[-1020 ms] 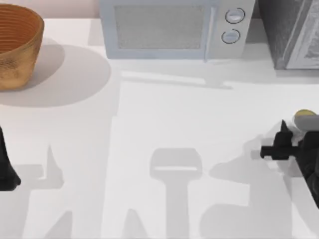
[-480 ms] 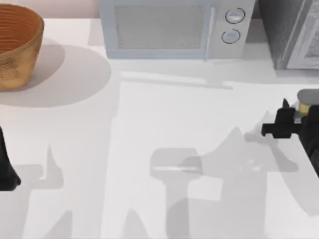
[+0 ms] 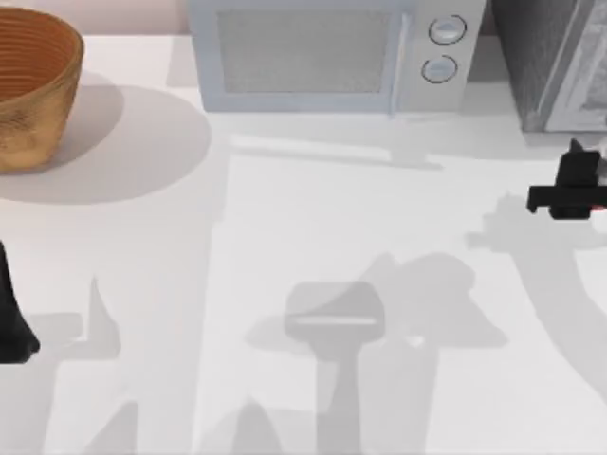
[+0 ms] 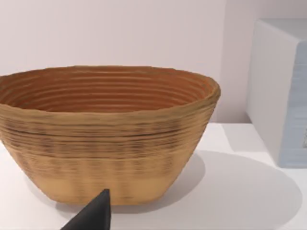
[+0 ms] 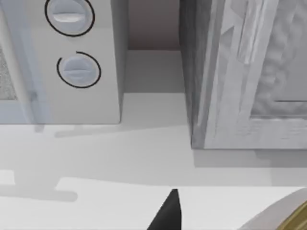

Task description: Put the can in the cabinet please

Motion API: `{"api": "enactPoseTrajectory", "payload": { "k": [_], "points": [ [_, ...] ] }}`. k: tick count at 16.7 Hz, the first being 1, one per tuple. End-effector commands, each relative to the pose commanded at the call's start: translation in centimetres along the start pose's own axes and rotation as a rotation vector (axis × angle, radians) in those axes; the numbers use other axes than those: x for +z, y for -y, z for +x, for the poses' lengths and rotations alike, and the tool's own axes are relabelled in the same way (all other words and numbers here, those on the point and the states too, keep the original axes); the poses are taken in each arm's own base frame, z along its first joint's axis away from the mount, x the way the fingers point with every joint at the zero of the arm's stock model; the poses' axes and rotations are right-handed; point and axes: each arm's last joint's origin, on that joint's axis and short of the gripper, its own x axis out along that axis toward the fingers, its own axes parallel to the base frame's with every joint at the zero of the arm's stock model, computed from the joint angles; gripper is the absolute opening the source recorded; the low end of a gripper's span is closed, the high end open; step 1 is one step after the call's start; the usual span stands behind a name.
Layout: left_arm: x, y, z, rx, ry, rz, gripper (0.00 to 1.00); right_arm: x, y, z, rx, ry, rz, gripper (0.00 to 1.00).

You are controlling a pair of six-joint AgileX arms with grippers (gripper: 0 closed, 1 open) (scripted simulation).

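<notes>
Facing the cabinet [image 5: 240, 72], the can [image 5: 283, 218] rides upright.

Top cam overhead; wrist cams low, close: basket [image 4: 108, 129], cabinet [image 5: 240, 72].

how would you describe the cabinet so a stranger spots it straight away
Start at the light grey microwave along the table's far edge and look right, past its two round knobs. The cabinet is the dark grey speckled box in the far right corner. Unlike the microwave, it has a lighter panelled door and no knobs.
</notes>
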Motion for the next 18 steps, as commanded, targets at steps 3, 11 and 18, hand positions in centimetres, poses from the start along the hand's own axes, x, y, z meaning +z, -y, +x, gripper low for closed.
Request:
{"api": "enactPoseTrajectory", "payload": {
  "k": [3,11,18],
  "points": [
    [0.0,0.0,0.0,0.0,0.0,0.0,1.0,1.5,0.2,-1.2,0.002,0.016,0.006,0.0],
    [0.0,0.0,0.0,0.0,0.0,0.0,1.0,1.7,0.5,-1.8,0.006,0.027,0.011,0.0],
    [0.0,0.0,0.0,0.0,0.0,0.0,1.0,1.2,3.8,-7.3,0.02,0.127,0.027,0.0]
  ]
}}
